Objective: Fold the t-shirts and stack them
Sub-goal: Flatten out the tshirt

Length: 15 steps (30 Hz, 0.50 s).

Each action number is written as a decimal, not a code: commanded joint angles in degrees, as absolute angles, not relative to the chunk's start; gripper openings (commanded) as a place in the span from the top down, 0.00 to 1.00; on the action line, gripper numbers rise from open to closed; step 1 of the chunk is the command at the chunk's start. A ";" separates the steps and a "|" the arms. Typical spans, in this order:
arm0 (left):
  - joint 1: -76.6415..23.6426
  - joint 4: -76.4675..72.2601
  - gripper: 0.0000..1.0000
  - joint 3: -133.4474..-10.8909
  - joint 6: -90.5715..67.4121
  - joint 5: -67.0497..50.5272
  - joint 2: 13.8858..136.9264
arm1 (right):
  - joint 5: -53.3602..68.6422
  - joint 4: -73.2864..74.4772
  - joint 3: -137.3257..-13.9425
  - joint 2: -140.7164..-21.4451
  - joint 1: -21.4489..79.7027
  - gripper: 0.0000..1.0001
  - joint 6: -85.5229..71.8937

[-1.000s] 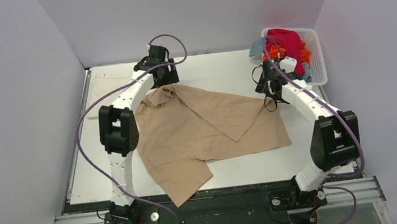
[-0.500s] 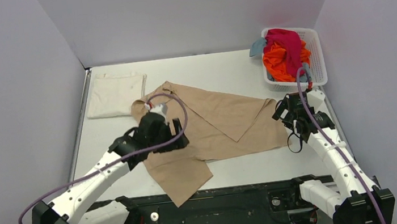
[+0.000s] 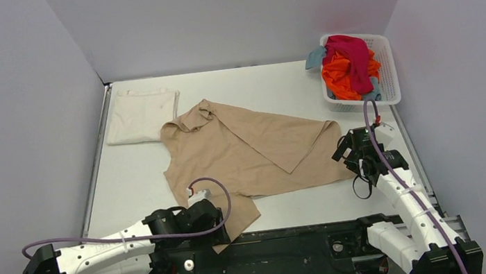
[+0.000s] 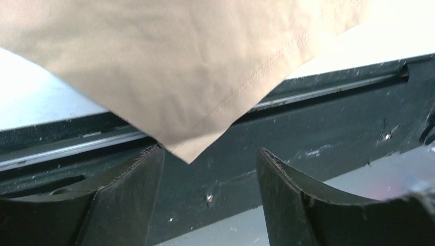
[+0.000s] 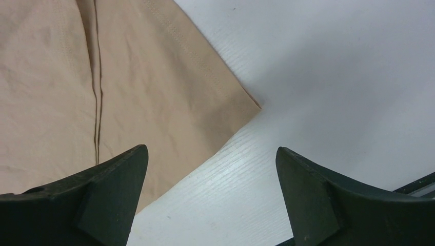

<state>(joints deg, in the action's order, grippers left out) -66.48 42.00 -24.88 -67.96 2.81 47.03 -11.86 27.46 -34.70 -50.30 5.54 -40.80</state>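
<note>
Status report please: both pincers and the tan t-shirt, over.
Left pincer open, at tan t-shirt corner overhanging table edge. Right pincer open, above its right corner. Nothing held; no obstruction seen.

Five shirts in all: one tan shirt (image 3: 249,154) at mid-frame, one cream shirt (image 3: 143,116) at the upper left, and three at the upper right, namely one magenta shirt (image 3: 350,50), one orange shirt (image 3: 341,76) and one teal shirt (image 3: 316,57). One basket (image 3: 389,70), upper right. One table (image 3: 276,84). Two arms: the left arm (image 3: 100,252) at the lower left and the right arm (image 3: 408,190) at the lower right. Two purple cables, one per arm: left cable (image 3: 205,179) and right cable (image 3: 365,115). Two grippers, the left gripper (image 4: 210,159) and the right gripper (image 5: 210,154), with two fingers (image 4: 128,195) each.
</note>
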 commanded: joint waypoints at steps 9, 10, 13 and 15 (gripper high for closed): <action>-66.61 40.92 0.27 -31.75 -68.56 8.94 62.75 | -11.89 26.97 -35.38 -53.27 4.71 0.11 -40.55; -66.62 41.03 0.28 -32.13 -68.56 10.17 63.10 | -11.65 26.80 -35.27 -53.44 4.67 0.11 -40.61; -66.31 38.86 0.30 -33.24 -67.77 11.74 64.89 | -11.52 26.60 -35.00 -53.73 4.54 0.11 -40.57; -65.55 38.17 0.33 -33.76 -67.96 13.21 66.76 | -11.49 26.74 -35.11 -53.47 4.29 0.11 -40.31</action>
<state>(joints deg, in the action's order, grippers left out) -66.43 39.20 -30.70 -68.36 9.02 64.66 -11.25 26.70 -34.70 -53.45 4.89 -40.64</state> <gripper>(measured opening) 0.684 0.893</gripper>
